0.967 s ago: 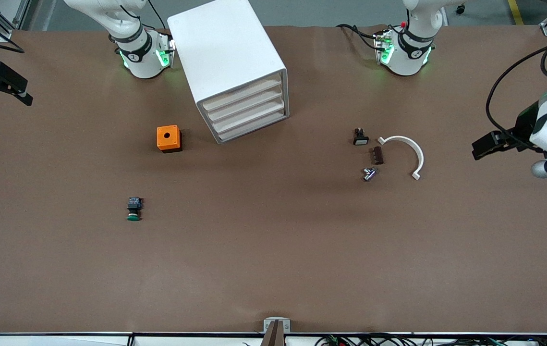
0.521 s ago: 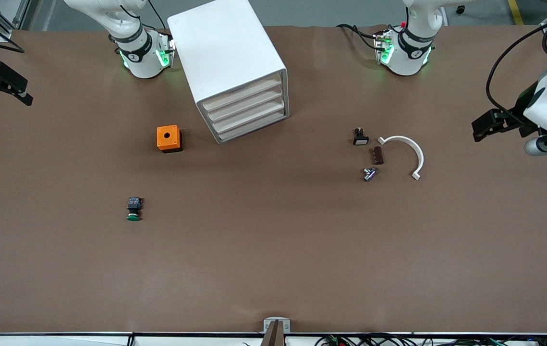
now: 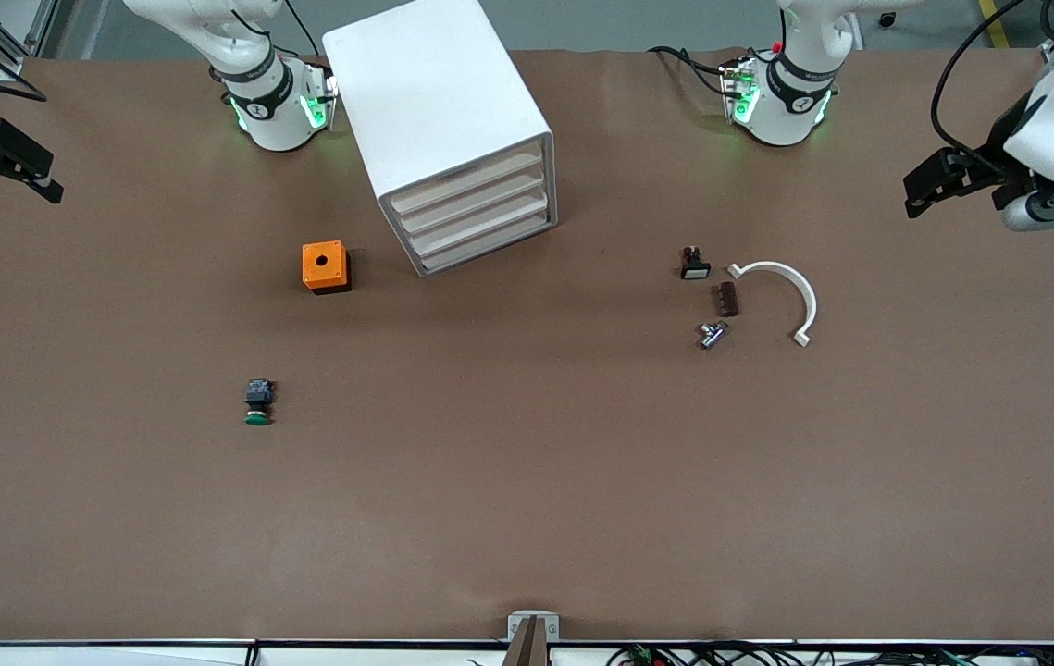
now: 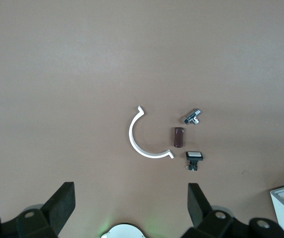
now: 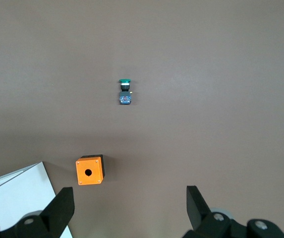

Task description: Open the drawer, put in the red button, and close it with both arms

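Left pincer: the left pincer [image 3: 924,185] hangs over the bare bench [image 3: 527,518] at the left arm's end, at about 2 o'clock from the white arc [image 3: 799,296]. Its wrist view shows the fingers spread wide and nothing between them.
Right pincer: the right pincer [image 3: 8,185] is out over the bench edge at the right arm's end, roughly 10 o'clock from the orange box [image 3: 325,266]. It is just as wide open and just as empty.
Cabinet: the white drawer cabinet [image 3: 439,111] shows all four drawer fronts [image 3: 476,217] flush. None stands out!
Red button: it is nowhere on the bench in any view. Only the green button [image 3: 258,404] lies out, at 7 o'clock from the orange box.
Small parts: a black switch [image 3: 694,265], a brown block [image 3: 728,299] and a metal fitting [image 3: 712,334] sit at 9 o'clock of the arc.
Progress: my call is that the red button is shut inside a drawer, and little or nothing is left.
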`<control>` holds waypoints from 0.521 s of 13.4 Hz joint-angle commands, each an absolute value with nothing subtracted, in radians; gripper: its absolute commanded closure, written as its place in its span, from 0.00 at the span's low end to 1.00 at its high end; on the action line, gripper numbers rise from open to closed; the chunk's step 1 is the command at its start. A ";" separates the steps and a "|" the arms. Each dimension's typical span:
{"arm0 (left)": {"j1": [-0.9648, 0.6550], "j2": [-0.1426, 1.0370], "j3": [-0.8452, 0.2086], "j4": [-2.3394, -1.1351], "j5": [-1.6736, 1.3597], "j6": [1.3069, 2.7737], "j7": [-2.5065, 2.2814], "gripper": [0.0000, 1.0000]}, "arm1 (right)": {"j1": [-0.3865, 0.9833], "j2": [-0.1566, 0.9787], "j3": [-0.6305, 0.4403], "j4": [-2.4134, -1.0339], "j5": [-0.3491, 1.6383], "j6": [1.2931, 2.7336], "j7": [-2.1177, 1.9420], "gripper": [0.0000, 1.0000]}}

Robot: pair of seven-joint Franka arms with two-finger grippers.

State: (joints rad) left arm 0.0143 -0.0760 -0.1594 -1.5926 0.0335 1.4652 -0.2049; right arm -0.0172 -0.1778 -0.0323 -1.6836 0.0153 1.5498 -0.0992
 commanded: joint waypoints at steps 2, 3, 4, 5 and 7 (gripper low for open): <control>0.005 -0.179 -0.144 -1.724 0.021 1.546 -0.199 0.00 | -0.029 -0.173 -0.020 -1.666 0.000 1.545 -0.109 0.00; 0.006 -0.179 -0.144 -1.723 0.021 1.545 -0.187 0.00 | -0.029 -0.172 -0.020 -1.666 0.000 1.545 -0.109 0.00; 0.008 -0.175 -0.144 -1.711 0.021 1.540 -0.187 0.00 | -0.029 -0.172 -0.020 -1.666 0.000 1.545 -0.109 0.00; 0.009 -0.158 -0.144 -1.683 0.021 1.534 -0.187 0.00 | -0.029 -0.172 -0.020 -1.666 0.000 1.543 -0.109 0.00; 0.009 -0.124 -0.144 -1.643 0.020 1.514 -0.190 0.00 | -0.029 -0.172 -0.020 -1.666 0.000 1.545 -0.109 0.00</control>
